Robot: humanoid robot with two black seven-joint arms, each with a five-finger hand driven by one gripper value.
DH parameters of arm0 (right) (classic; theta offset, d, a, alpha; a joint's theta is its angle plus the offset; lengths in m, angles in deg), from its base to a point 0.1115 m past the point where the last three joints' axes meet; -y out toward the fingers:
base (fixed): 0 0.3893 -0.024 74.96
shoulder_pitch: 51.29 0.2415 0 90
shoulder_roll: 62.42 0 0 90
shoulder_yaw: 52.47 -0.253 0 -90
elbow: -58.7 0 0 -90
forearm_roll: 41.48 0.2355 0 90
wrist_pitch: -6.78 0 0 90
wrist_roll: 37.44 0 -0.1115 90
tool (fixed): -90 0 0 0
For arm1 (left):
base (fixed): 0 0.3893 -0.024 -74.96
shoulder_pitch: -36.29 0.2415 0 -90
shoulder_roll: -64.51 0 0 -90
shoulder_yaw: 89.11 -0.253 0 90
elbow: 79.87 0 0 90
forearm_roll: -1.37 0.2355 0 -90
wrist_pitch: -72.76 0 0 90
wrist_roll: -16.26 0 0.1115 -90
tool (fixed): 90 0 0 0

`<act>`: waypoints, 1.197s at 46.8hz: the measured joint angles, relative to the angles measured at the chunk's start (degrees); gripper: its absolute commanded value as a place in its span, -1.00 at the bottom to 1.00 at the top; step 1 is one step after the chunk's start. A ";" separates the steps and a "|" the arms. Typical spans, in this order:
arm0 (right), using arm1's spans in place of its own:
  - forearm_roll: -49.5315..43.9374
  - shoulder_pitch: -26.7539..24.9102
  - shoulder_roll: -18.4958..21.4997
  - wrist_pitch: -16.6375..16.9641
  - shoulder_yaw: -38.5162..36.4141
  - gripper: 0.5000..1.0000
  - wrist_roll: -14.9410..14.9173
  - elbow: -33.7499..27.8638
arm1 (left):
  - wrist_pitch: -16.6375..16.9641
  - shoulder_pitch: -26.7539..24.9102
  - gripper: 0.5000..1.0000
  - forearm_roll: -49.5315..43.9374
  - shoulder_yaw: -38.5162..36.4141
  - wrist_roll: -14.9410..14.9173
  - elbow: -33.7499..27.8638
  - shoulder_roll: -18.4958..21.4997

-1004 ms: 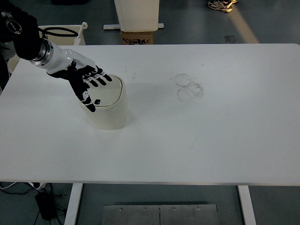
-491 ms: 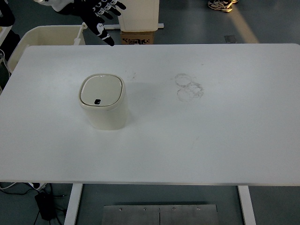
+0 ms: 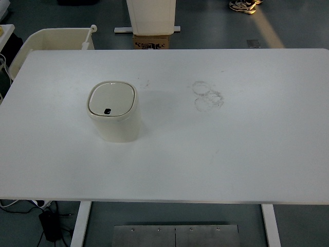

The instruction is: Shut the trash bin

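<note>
1 cream trash bin (image 3: 113,114), lid (image 3: 111,99) flat and closed, upright on white table (image 3: 231,149), left of centre. My hands: out of frame, state can't tell.

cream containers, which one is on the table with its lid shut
The small trash bin on the table's left half; its flat lid sits flush. The open-topped tub stands off the table beyond its far-left corner, with no lid showing.

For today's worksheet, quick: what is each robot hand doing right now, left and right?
Left hand: out of the picture, so it cannot be told.
Right hand: out of the picture, so it cannot be told.
</note>
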 measured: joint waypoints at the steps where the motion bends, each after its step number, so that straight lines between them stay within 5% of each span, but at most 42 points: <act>1: 0.00 0.01 -0.01 -0.01 0.00 0.97 0.00 0.00 | 0.02 0.82 1.00 -0.04 1.27 0.05 0.77 0.00; 22: 0.00 0.01 0.00 0.00 0.00 0.97 -0.01 0.30 | 0.18 18.74 1.00 -1.06 29.43 2.07 13.16 0.95; 56: 0.09 0.01 0.00 -0.01 -0.09 0.97 0.00 0.27 | 1.39 46.25 1.00 -13.01 46.50 10.98 14.91 4.15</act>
